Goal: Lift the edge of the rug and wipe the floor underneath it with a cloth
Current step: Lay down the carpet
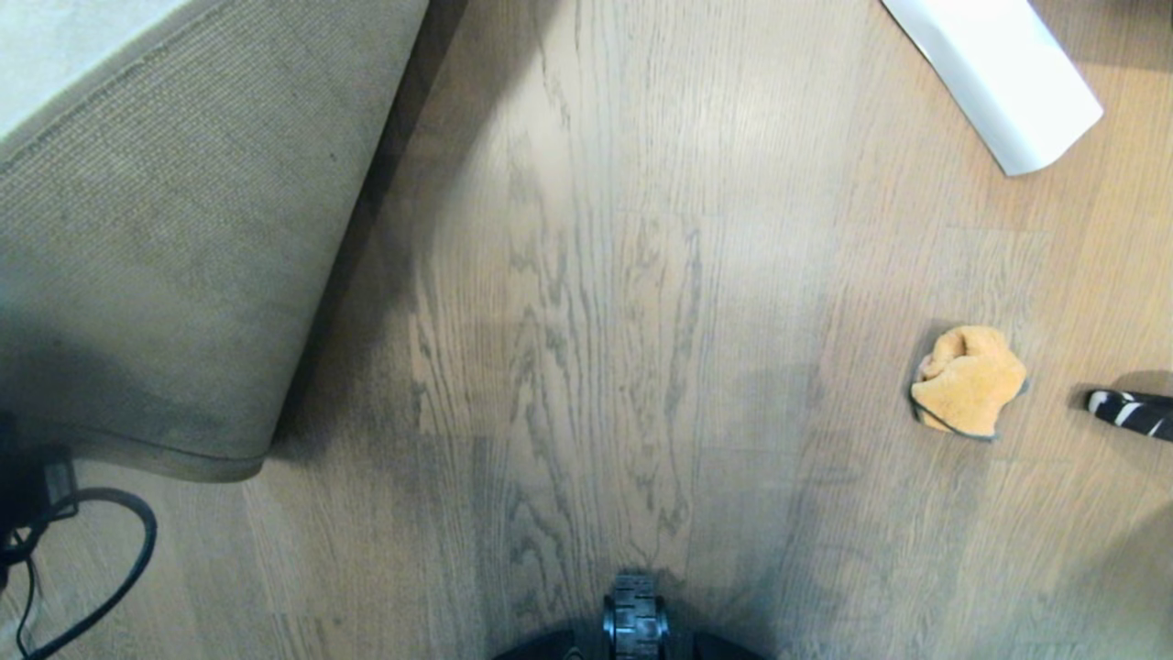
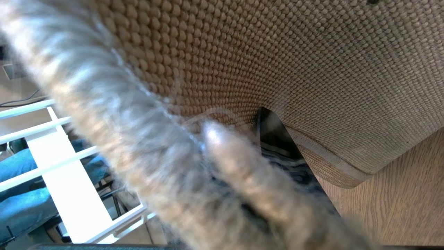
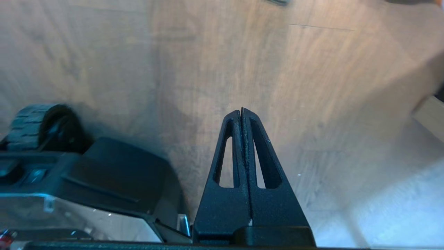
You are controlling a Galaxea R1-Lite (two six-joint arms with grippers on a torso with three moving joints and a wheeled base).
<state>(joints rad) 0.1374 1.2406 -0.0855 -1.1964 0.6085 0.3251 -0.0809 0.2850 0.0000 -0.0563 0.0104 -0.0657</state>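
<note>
Holding the rug (image 1: 156, 275) edge lifted at 10 o'clock off the floor (image 1: 596, 321), left gripper (image 2: 267, 152) fingers (image 2: 274, 135) pinching it; cloth (image 1: 967, 380) lying at 3 o'clock; right gripper (image 3: 242, 113) fingers closed, empty.

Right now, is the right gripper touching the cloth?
Apart. In the right wrist view the right gripper is shut on nothing over bare floor; the head view shows the cloth lying alone.

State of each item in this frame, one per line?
rug: edge lifted, backing showing.
left pincer: clamped on rug edge.
right pincer: shut, empty, above floor.
cloth: crumpled on floor, unheld.
white paper roll: lying on floor.
</note>
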